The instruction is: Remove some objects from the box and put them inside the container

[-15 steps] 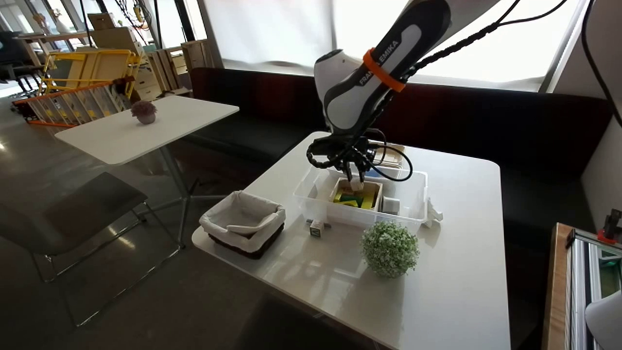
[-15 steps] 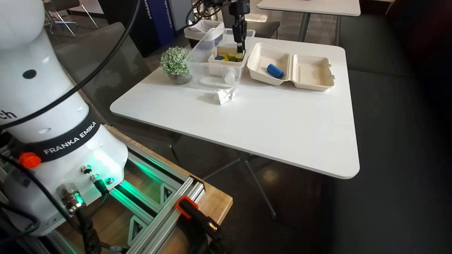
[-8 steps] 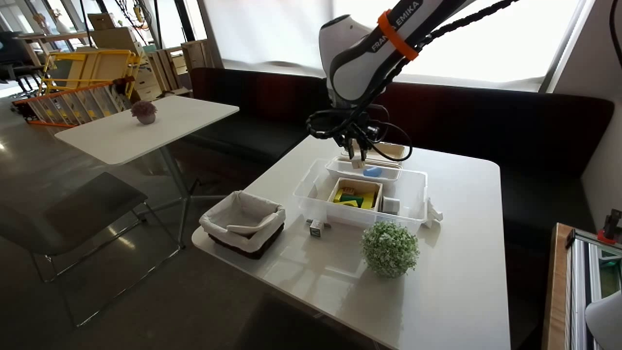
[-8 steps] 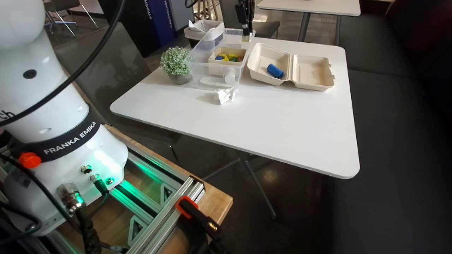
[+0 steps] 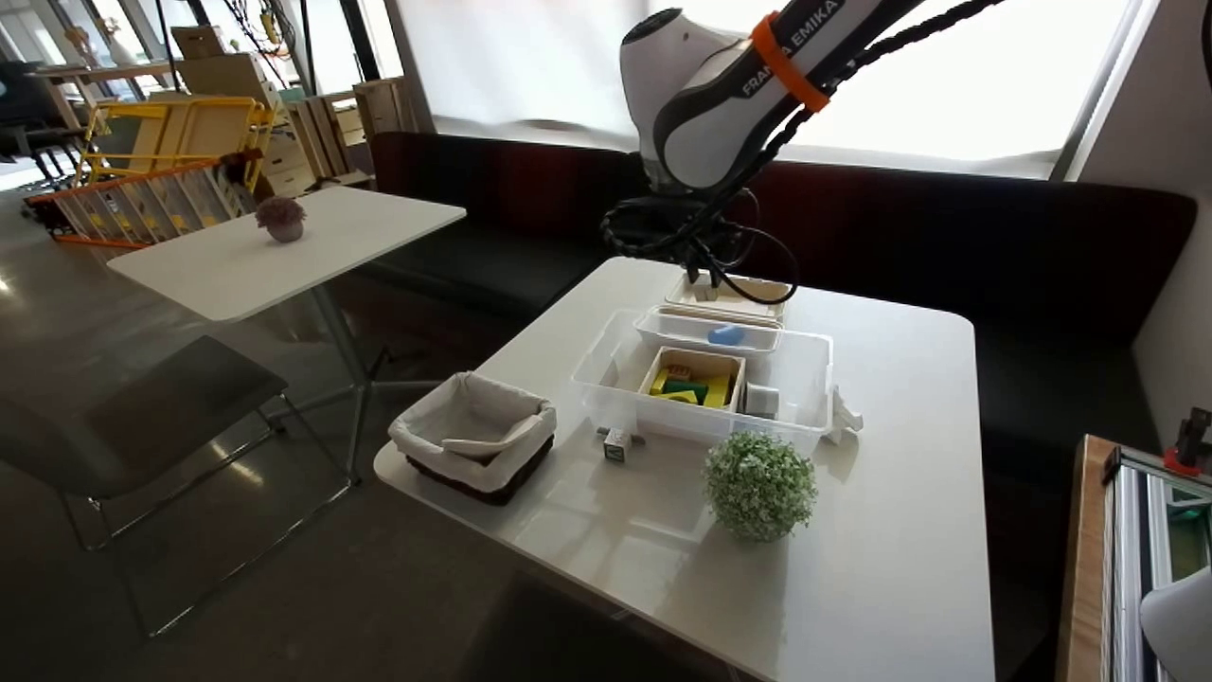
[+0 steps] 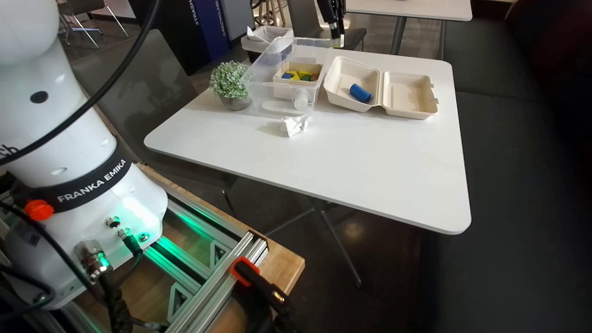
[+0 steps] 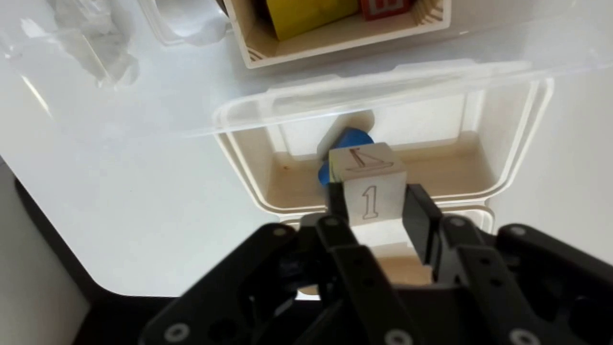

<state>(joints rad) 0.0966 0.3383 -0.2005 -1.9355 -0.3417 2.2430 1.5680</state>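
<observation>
Wooden number block: pinched by opposite faces in the gripper, held aloft presumably for release into open clamshell container.

A white-and-black Franka Emika arm slants down from the upper right of an exterior view, an orange band around it and a braided black cable running alongside to a dark, cable-looped wrist. In the wrist view, the pincer is clamped in a grip, its two black fingers parallel and parted. In an exterior view, the white base stands upright, ringed by a black collar bearing the maker's name.
</observation>
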